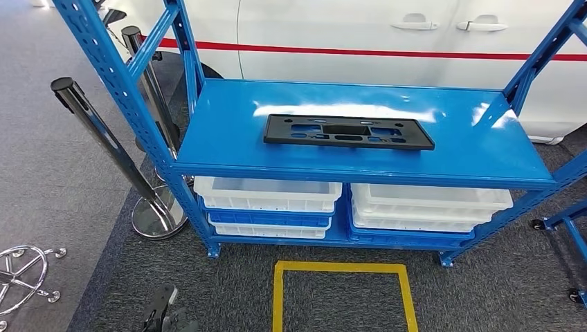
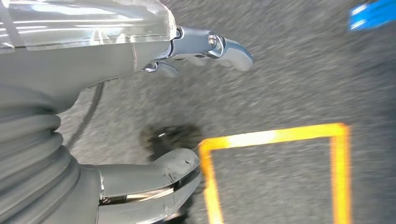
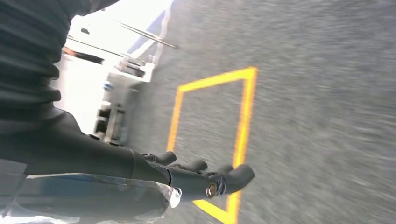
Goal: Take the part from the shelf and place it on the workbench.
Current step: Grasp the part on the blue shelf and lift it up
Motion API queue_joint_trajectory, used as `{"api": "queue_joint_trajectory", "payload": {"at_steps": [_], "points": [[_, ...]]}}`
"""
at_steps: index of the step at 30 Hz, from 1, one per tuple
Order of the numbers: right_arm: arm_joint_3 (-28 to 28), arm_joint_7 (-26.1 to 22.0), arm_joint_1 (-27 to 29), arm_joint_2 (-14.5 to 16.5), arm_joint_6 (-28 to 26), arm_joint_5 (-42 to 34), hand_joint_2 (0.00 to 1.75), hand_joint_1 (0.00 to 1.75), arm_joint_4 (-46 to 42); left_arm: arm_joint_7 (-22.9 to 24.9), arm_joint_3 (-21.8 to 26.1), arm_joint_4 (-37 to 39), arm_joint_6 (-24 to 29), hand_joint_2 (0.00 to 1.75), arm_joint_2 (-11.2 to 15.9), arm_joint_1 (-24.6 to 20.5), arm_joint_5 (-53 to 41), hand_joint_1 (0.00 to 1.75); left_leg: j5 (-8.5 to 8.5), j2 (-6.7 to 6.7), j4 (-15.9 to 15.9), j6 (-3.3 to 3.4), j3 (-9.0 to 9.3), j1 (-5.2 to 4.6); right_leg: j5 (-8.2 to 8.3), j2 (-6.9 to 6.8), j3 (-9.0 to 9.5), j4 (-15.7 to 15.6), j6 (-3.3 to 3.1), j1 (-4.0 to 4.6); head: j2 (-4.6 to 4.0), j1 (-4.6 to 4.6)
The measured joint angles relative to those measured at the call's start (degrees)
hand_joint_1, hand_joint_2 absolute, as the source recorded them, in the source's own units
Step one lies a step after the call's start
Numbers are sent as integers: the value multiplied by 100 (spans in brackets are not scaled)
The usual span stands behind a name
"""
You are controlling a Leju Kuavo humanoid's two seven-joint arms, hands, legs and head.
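Note:
The part (image 1: 348,131) is a flat black rectangular plate with cut-outs. It lies alone on the top board of the blue shelf (image 1: 457,149), a little left of the middle. Both my arms hang low, away from the shelf. In the left wrist view my left hand (image 2: 79,88) holds nothing, its fingers (image 2: 226,45) and thumb (image 2: 154,175) spread apart above grey carpet. In the right wrist view my right hand (image 3: 187,179) is also empty, with dark fingers (image 3: 236,176) stretched out over the carpet.
A yellow taped square (image 1: 344,267) marks the carpet in front of the shelf. White and blue bins (image 1: 266,196) fill the lower level. Chrome stanchion posts (image 1: 104,135) stand at the left, a white car (image 1: 346,34) behind, and a blue wheeled frame (image 1: 571,228) at the right.

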Motion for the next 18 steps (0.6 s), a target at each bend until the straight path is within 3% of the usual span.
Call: {"api": "queue_joint_trajectory", "payload": {"at_steps": [1, 2, 3, 4, 6, 8, 11, 13, 15, 16, 17, 18], "points": [[0, 1, 29, -4, 0, 0, 131, 0, 60, 1, 1, -51, 1, 175, 2, -18, 0, 0, -1, -14, 8, -1, -10, -7, -85, -2, -146, 282, -1, 2, 0, 0], [0, 1, 33, -8, -1, 0, 87, 0, 93, 2, 3, -81, 1, 175, 3, -10, 1, 0, -5, -26, 13, -4, -14, -13, -52, -6, -198, 366, -4, 2, 0, -1], [0, 0, 14, -12, -1, 0, 87, 0, 90, 5, 4, -82, 2, 175, 4, 25, 1, 0, -10, -36, 19, -11, -11, -15, 102, -12, -124, 195, -12, 2, 1, -1], [0, -2, -31, -14, -1, 0, 87, 0, 45, 9, 5, -50, 2, 175, 2, 85, 2, 0, -18, -43, 24, -24, 0, -14, 323, -21, 53, -175, -26, 2, 1, -1], [0, -9, -218, -17, -1, 0, 175, 0, -168, 19, 6, 128, 1, 175, -6, 290, 2, 0, -47, -22, 36, -75, 5, -20, 649, -35, 424, -931, -70, 21, 0, -2], [0, -19, -508, -19, 0, 0, 175, 0, -502, 27, 6, 436, 0, 175, -11, 570, 2, 0, -65, 17, 39, -153, 2, -29, 722, -29, 540, -1187, -117, 59, 0, -5], [0, -27, -1025, -4, 2, 0, 175, 0, -1098, 33, 3, 1007, -1, 175, -23, 1065, 2, 0, -120, 52, 103, -253, 2, -25, 755, 5, 522, -1215, -202, 46, 0, -5], [0, -28, -1357, 9, 2, 0, 175, 0, -1516, 35, 0, 1403, -2, 175, -24, 1386, 2, 0, -397, 58, 520, -313, -176, -9, 779, 27, 521, -1245, -267, 19, 0, -8], [-2, -27, -1620, 9, -1, 0, 175, 0, -1888, 36, -1, 1780, -1, 175, -11, 1654, 2, 0, -796, 60, 1305, -359, -557, 2, 781, 51, 501, -1239, -292, 27, 0, -10], [-3, -27, -1713, 7, -2, 0, 175, 0, -2032, 37, -1, 1932, 0, 175, -2, 1764, 2, 0, -904, 60, 1630, -374, -718, 5, 781, 67, 493, -1235, -292, 30, 0, -9], [-4, -27, -1772, 5, -3, 0, 175, 0, -2135, 37, -1, 2042, 0, 175, 5, 1847, 2, 0, -900, 61, 1772, -381, -794, 7, 780, 80, 490, -1230, -291, 30, 1, -10], [-5, -27, -1795, 4, -3, 0, 175, 0, -2196, 37, -1, 2109, 0, 175, 12, 1887, 2, 0, -781, 62, 1677, -381, -757, 9, 778, 89, 492, -1227, -288, 27, 1, -10]]}}
